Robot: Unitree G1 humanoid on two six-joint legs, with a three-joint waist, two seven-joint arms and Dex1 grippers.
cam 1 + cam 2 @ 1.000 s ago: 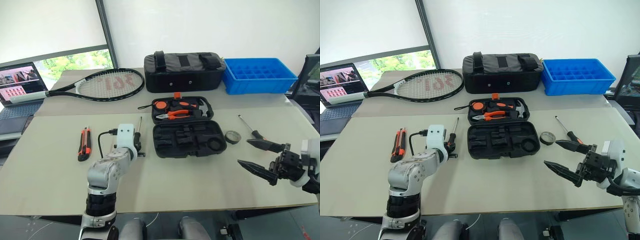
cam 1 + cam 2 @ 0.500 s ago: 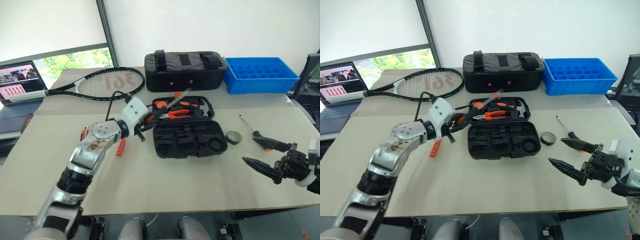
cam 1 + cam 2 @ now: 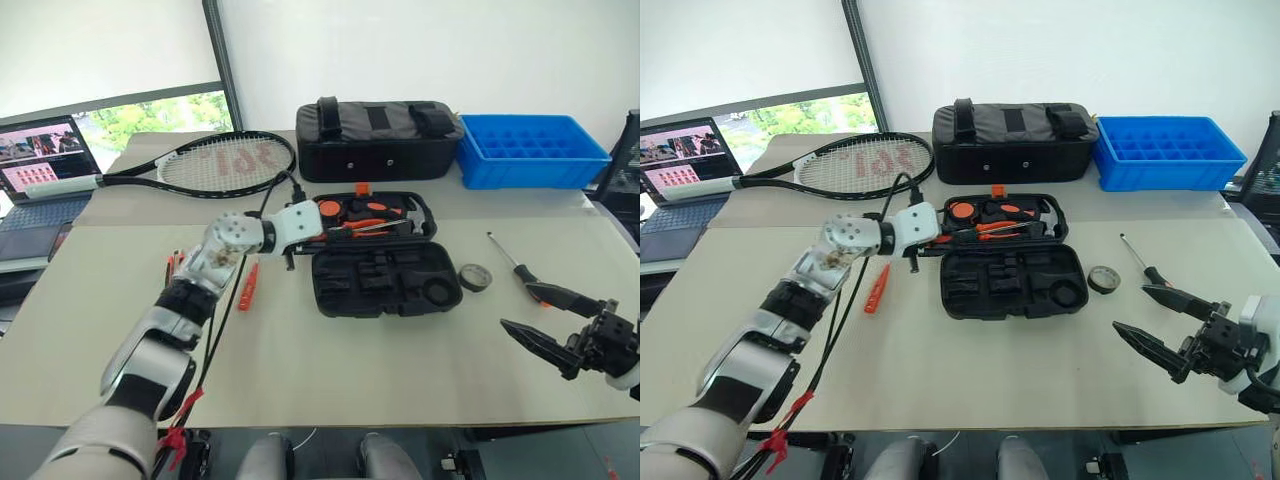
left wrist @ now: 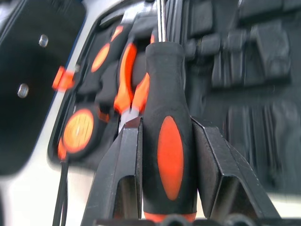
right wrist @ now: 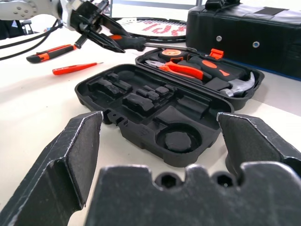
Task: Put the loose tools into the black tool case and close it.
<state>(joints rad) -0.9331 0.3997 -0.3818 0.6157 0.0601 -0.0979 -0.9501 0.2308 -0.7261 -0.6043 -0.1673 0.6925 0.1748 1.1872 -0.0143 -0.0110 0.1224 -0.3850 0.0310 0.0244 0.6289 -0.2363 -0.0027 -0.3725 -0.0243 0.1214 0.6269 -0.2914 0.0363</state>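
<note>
The black tool case (image 3: 383, 255) lies open at the middle of the tabletop (image 3: 330, 370), its far half holding orange-handled pliers (image 5: 184, 70), a hammer (image 5: 244, 85) and a round orange item, its near half showing bare moulded slots, one of them round. From the case, open tabletop runs toward 6 o'clock up to the near edge, and another bare stretch lies at 8 o'clock. At 12 o'clock a black fabric bag (image 3: 378, 138) stands along the far side, with a blue crate (image 3: 532, 149) at 1 o'clock and a tennis racket (image 3: 215, 164) at 11 o'clock; a laptop (image 3: 40, 165) sits past the tabletop's left edge.

The left claw (image 3: 928, 243) hangs at the case's 9 o'clock rim, clamped on a black-and-orange screwdriver (image 4: 169, 141) (its shaft points across the case's far half). Just left of it lie the small orange tester screwdriver (image 3: 248, 284) and, partly hidden behind the arm, the utility knife (image 5: 49, 52).

At 3 o'clock sit the small black tape roll (image 3: 474, 277) and the second screwdriver (image 3: 514, 264), near but apart. The right claw (image 3: 552, 321) hovers near the tabletop's right front corner at 4 o'clock, its jaws spread wide and empty.
</note>
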